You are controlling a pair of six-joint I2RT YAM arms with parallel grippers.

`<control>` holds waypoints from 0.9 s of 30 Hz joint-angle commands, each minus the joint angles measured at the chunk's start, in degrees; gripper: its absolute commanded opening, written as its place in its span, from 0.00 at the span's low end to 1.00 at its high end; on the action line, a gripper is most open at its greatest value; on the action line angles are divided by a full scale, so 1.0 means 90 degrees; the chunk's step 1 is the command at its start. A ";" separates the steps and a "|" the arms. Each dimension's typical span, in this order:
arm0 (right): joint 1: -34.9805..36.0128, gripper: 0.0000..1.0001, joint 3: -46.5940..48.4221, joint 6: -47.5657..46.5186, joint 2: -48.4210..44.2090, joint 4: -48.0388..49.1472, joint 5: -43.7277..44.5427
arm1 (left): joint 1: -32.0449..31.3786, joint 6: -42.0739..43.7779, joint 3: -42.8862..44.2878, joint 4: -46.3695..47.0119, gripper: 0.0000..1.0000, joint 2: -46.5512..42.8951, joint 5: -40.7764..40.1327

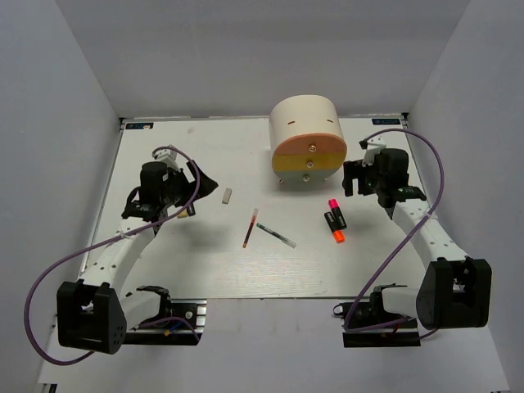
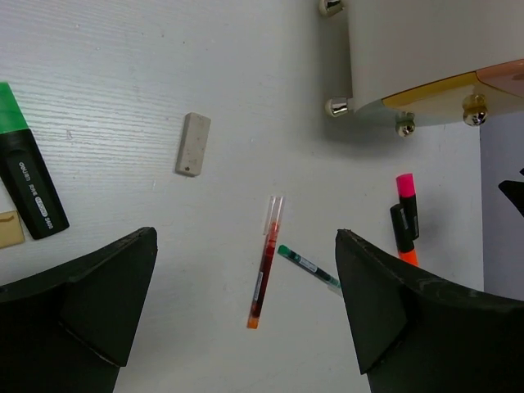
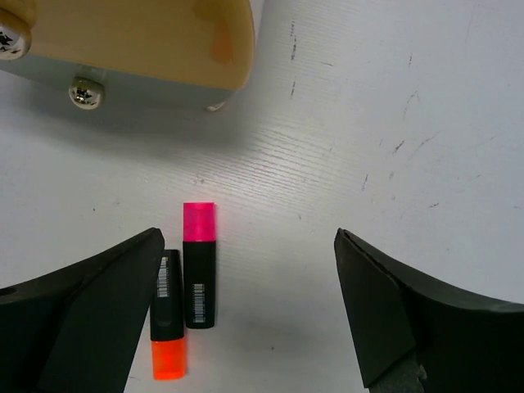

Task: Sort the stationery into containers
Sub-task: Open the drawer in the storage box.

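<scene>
Both wide open, nothing held. Left gripper [image 2: 246, 246] sits left of the eraser [image 2: 192, 144], red pen [image 2: 264, 266] and clear pen [image 2: 309, 267] mid-table. Right gripper [image 3: 248, 246] sits above the pink highlighter [image 3: 199, 266] and orange highlighter [image 3: 168, 327], which lie side by side near the organiser [image 1: 305, 141].

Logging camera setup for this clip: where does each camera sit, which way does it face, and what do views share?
Top external: above and behind the bases, looking down at the table; both arms show.
Left wrist: on the left gripper, facing down at the eraser and red pen; its open jaws show.
Right wrist: on the right gripper, facing down at the pink highlighter; open jaws show.
Shared: all three show the pink highlighter.
</scene>
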 commanded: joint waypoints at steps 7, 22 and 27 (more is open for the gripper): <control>-0.0008 0.90 0.0747 -0.1509 0.0199 -0.1307 -0.1543 | -0.0011 -0.0152 -0.0135 0.0085 0.99 -0.0230 0.0157; -0.0027 0.90 0.1041 -0.1688 0.0453 -0.1770 -0.1885 | -0.0011 -0.0338 -0.0428 -0.0189 0.36 -0.0288 -0.0086; -0.0018 0.24 0.1216 -0.1106 0.0502 -0.1819 -0.3379 | -0.0011 -0.0474 -0.0369 -0.0452 0.85 -0.0288 -0.0331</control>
